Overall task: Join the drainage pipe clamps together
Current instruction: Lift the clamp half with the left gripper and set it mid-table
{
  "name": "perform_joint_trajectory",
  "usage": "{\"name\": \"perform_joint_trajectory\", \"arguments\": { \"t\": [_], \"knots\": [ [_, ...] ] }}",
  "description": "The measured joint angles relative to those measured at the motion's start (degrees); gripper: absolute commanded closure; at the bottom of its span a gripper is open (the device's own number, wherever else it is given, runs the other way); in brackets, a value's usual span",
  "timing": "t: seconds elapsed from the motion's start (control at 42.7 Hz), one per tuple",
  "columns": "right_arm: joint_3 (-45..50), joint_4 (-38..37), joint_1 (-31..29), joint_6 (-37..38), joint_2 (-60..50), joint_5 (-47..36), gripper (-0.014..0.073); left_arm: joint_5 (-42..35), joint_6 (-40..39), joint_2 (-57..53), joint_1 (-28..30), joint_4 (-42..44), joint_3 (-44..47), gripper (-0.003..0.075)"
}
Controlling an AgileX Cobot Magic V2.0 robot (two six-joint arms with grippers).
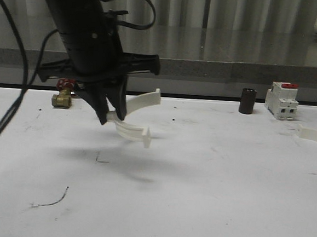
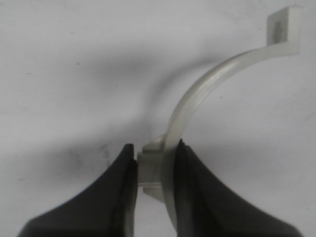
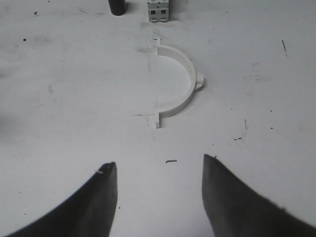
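My left gripper (image 1: 110, 115) hangs above the table on the left, shut on one white half-ring drainage pipe clamp (image 1: 139, 109), which is off the surface. In the left wrist view the black fingers (image 2: 197, 192) squeeze the clamp's band and outer nub, and the arc (image 2: 207, 84) curves away to a flat end tab. The second clamp (image 3: 175, 106) lies flat on the white table, a little ahead of my right gripper (image 3: 160, 165). That gripper is open with nothing between its fingers. In the front view this second clamp (image 1: 316, 135) shows at the far right edge.
A white breaker with a red top (image 1: 281, 101) and a dark cylinder (image 1: 248, 101) stand at the back right, beyond the lying clamp. A brass valve with a red handle (image 1: 64, 96) sits at the back left. A dark curved scratch marks the table top near the front.
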Motion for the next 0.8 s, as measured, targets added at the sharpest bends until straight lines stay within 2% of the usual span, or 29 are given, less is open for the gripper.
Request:
{"name": "perform_joint_trajectory", "arguments": {
  "t": [0.258, 0.562, 0.703, 0.796],
  "knots": [
    [0.00, 0.00, 0.00, 0.00, 0.00, 0.04, 0.0171, -0.46, -5.60, 6.44, -2.18, 0.03, -3.05, 0.0664],
    [0.00, 0.00, 0.00, 0.00, 0.00, 0.04, 0.0171, -1.27, -6.57, 8.89, -2.22, 1.43, -4.32, 0.0661],
    [0.00, 0.00, 0.00, 0.00, 0.00, 0.04, 0.0171, -0.95, -6.67, 8.89, -1.98, 2.24, -4.36, 0.0609],
    [0.00, 0.00, 0.00, 0.00, 0.00, 0.04, 0.0171, -0.73, -6.67, 8.89, -1.98, 2.62, -4.36, 0.0539]
  ]
}}
